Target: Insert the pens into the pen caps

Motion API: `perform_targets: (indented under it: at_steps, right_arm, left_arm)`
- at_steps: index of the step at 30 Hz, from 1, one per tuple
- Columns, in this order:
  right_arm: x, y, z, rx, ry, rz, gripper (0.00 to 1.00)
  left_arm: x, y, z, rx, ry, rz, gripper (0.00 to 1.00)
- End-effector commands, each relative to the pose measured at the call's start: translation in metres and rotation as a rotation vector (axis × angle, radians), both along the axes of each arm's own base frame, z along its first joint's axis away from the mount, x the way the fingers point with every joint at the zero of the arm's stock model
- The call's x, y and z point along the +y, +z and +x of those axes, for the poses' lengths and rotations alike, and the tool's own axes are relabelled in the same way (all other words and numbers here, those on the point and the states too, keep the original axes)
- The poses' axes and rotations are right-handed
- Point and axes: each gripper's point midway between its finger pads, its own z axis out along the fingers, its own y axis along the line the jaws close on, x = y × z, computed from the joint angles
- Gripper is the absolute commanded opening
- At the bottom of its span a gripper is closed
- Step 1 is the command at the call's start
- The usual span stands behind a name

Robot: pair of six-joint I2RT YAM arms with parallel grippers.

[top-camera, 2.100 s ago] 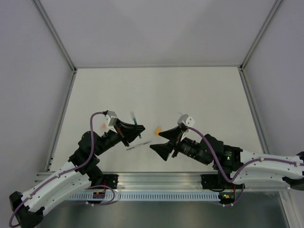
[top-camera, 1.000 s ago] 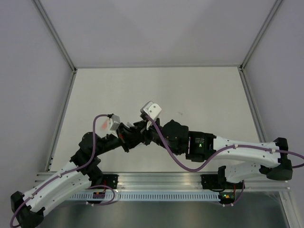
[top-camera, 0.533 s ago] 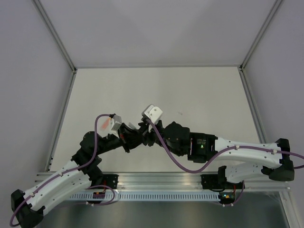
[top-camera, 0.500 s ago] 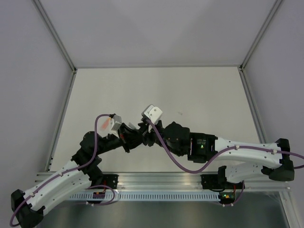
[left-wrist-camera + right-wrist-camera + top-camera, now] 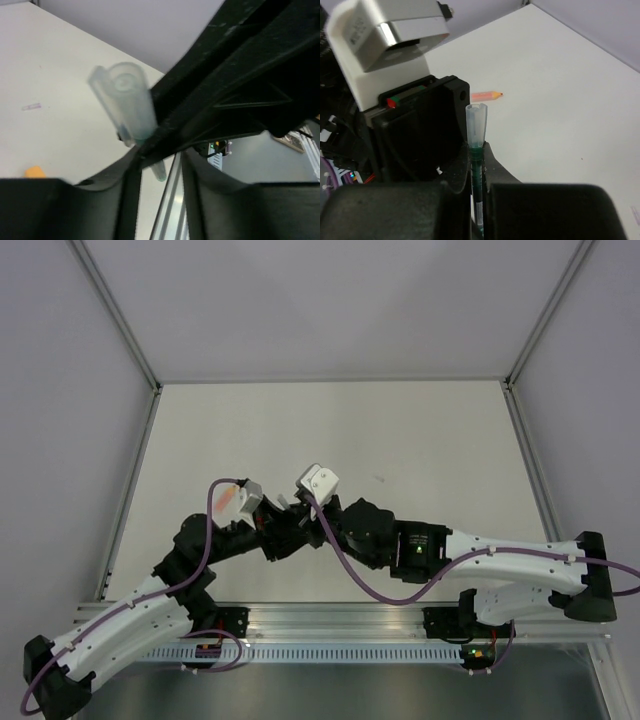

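We fold our left arm (image 5: 135, 615) and right arm (image 5: 510, 558) inward; left gripper (image 5: 161, 157) and right gripper (image 5: 476, 152) meet closely, right jaws closed.

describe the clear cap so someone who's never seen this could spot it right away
Over the table, near its front edge, the right tool pinches a thin green pen, with the cap on its free end. It is a stubby, pale see-through tube, unlike the orange pen lying flat behind.
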Motion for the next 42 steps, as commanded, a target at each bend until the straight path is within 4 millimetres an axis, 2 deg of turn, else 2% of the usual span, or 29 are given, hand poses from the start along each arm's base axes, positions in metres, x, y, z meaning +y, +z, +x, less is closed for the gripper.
perform_targets:
  at_steps: [1,2,3,5,6,7,8,9,10,12,13,15,18,20,24,26,29,33,34,39,42]
  right_arm:
    - [-0.02,0.007,0.027,-0.006,-0.122,0.059,0.0]
    - [-0.026,0.003,0.033,0.0,-0.147,0.058,0.0]
    - [-0.038,0.004,0.051,0.004,-0.201,0.066,0.0]
    - [-0.054,-0.008,0.07,0.045,-0.27,0.061,0.0]
    - [-0.072,-0.013,0.093,0.059,-0.337,0.058,0.0]
    - [-0.081,-0.019,0.102,0.076,-0.37,0.047,0.0]
    - [-0.09,-0.036,0.107,0.114,-0.391,0.017,0.0]
    - [-0.107,-0.045,0.125,0.133,-0.45,0.003,0.0]
    - [-0.115,-0.055,0.131,0.157,-0.476,-0.006,0.0]
    - [-0.132,-0.09,0.142,0.252,-0.533,-0.036,0.0]
    - [-0.137,-0.102,0.144,0.284,-0.557,-0.046,0.0]
    - [-0.146,-0.143,0.142,0.37,-0.611,-0.095,0.0]
    - [-0.154,-0.185,0.137,0.465,-0.664,-0.132,0.0]
    - [-0.154,-0.21,0.131,0.528,-0.685,-0.133,0.0]
    - [-0.157,-0.239,0.128,0.587,-0.734,-0.159,0.0]
    - [-0.16,-0.253,0.126,0.611,-0.766,-0.17,0.0]
    - [-0.162,-0.26,0.129,0.621,-0.804,-0.164,0.02]
    - [-0.16,-0.263,0.132,0.633,-0.827,-0.159,0.3]
    - [-0.16,-0.263,0.133,0.632,-0.831,-0.155,0.32]
    - [-0.163,-0.257,0.137,0.61,-0.844,-0.173,0.34]
    - [-0.166,-0.244,0.141,0.585,-0.838,-0.187,0.34]
  left_arm:
    - [-0.004,0.02,0.001,-0.052,-0.012,-0.02,0.48]
    - [-0.004,0.018,0.003,-0.045,-0.007,-0.012,0.65]
    - [-0.005,0.017,0.004,-0.035,-0.003,-0.003,0.88]
    - [-0.007,0.013,0.008,-0.021,0.004,0.02,1.0]
    - [-0.008,0.012,0.01,-0.016,0.01,0.025,1.0]
    - [-0.008,0.009,0.012,-0.003,0.017,0.038,1.0]
    - [-0.01,0.005,0.014,0.012,0.017,0.054,1.0]
    - [-0.011,0.006,0.015,0.016,0.019,0.058,1.0]
    - [-0.012,0.004,0.017,0.028,0.023,0.07,1.0]
    - [-0.012,0.001,0.024,0.047,0.055,0.088,1.0]
    - [-0.008,-0.005,0.033,0.068,0.115,0.114,1.0]
    - [-0.001,-0.006,0.043,0.07,0.183,0.122,1.0]
    - [0.018,-0.014,0.066,0.084,0.359,0.141,1.0]
    - [0.029,-0.015,0.072,0.086,0.421,0.147,1.0]
    - [0.049,-0.018,0.085,0.104,0.559,0.155,1.0]
    - [0.052,-0.017,0.086,0.103,0.575,0.158,1.0]
    - [0.052,-0.018,0.087,0.107,0.575,0.16,1.0]
    - [0.054,-0.021,0.092,0.122,0.608,0.174,1.0]
    - [0.057,-0.028,0.092,0.139,0.62,0.2,1.0]
    - [0.061,-0.027,0.094,0.142,0.646,0.2,1.0]
    - [0.064,-0.025,0.093,0.135,0.652,0.192,1.0]
